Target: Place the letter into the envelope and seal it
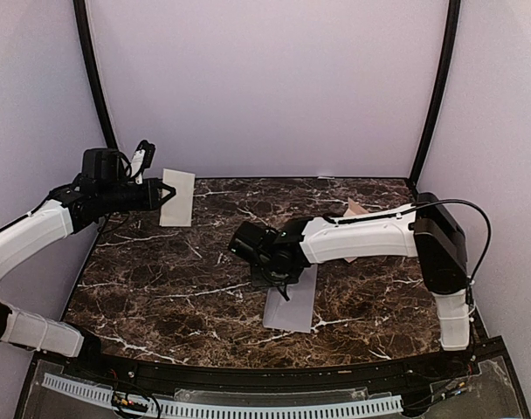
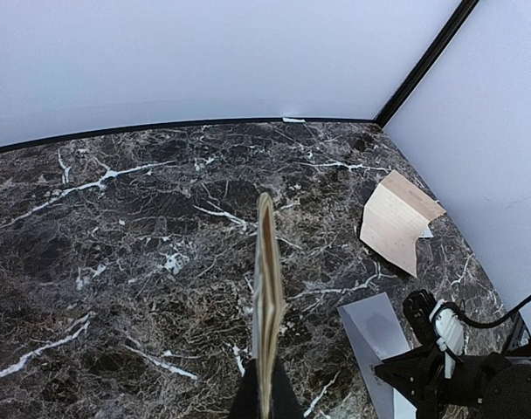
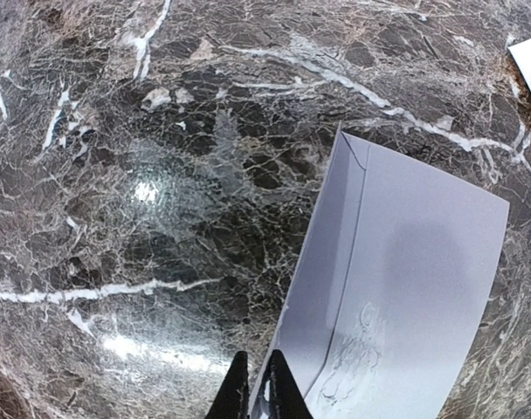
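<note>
The table (image 1: 161,288) is dark stone with white lines in it, and the walls (image 1: 265,87) around it are pale purple.

The envelope (image 3: 405,279) lies flat on the table, near the front and a bit to the right. It is thin paper, so it looks very light and bendy. It could slide on the smooth stone and it could crease if squeezed hard. The best place to hold it is at an edge, because the flat middle gives nothing to pinch. The right gripper (image 3: 261,388) is down at its long left edge. Its two fingers are almost together, and the edge of the paper sits between them.

The left gripper (image 1: 159,194) is closed on the letter (image 1: 177,197), a folded white sheet. It holds the letter up in the air at the far left, well apart from the envelope. The letter looks a bit stiffer, being folded.

A tan folded paper (image 2: 395,220) lies near the far right corner.

No words or labels can be read on anything. The envelope has some wrinkly marks near the right gripper, but they are not letters.
</note>
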You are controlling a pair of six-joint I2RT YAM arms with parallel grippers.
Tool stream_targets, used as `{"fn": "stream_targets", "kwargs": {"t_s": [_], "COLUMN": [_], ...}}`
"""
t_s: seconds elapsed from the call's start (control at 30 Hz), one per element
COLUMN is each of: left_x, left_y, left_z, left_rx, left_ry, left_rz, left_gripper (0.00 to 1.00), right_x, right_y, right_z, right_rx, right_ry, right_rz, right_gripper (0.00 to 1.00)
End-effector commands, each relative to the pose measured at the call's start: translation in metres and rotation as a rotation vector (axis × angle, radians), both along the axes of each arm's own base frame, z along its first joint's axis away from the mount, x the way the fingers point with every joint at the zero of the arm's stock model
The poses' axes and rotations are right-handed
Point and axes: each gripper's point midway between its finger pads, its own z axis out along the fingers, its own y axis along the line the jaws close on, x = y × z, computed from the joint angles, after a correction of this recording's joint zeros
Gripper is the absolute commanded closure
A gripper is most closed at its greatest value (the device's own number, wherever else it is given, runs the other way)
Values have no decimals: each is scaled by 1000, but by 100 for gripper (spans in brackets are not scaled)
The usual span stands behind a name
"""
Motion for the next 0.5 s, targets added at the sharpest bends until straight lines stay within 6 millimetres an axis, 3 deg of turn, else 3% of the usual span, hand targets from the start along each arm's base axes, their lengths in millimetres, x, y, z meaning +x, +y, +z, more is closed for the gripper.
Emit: {"fn": "stream_targets", "kwargs": {"t_s": [0.0, 0.4, 0.47], "left_x": [-2, -1, -1], "left_y": [-2, -1, -1], "left_z": [4, 3, 1], "left_rx": [-12, -9, -7], "left_ry": [-19, -18, -15], "left_rz": [-9, -6, -5], "left_gripper": [100, 100, 100], "right_x": [1, -10, -12], "right_y": [11, 56, 66], "right_z": [-4, -11, -4], "right_rx": [-9, 88, 135], "right_ry": [-8, 46, 49], "right_rz": [34, 170, 194], "right_gripper": [97, 99, 83]}}
